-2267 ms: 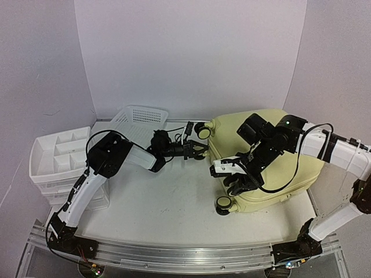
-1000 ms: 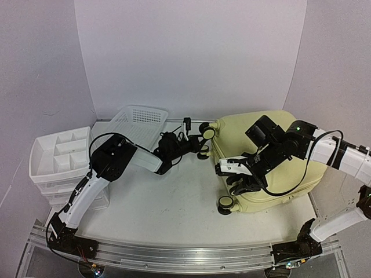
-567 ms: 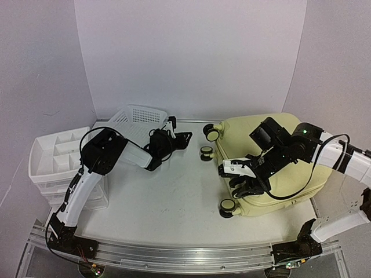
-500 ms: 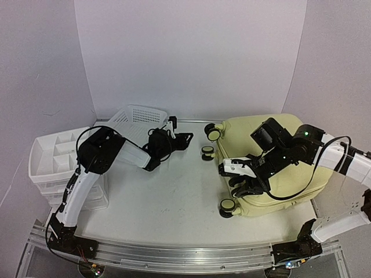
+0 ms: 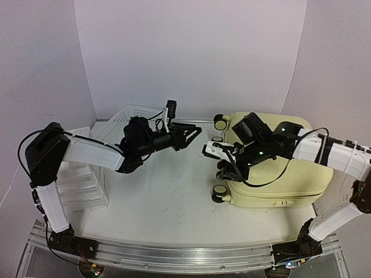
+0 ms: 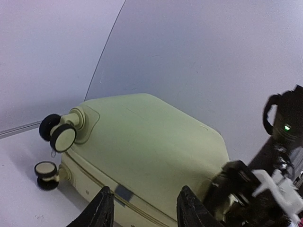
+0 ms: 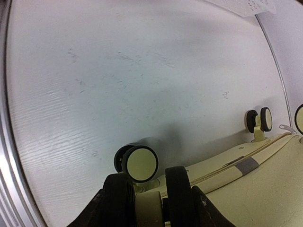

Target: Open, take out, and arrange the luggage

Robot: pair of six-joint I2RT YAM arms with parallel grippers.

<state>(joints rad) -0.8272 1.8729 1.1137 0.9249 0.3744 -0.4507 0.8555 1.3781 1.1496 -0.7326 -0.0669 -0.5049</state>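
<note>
Left fingers spread apart; right fingers clamped; both arms extended.

We counted one luggage, pale yellow; three of its wheels showed plainly in the right wrist view. We also counted one white mesh basket, one white drawer organizer and one tabletop. There were two arms, the left arm and the right arm. Each carried one end effector, making two: the left end effector and the right end effector.
</note>
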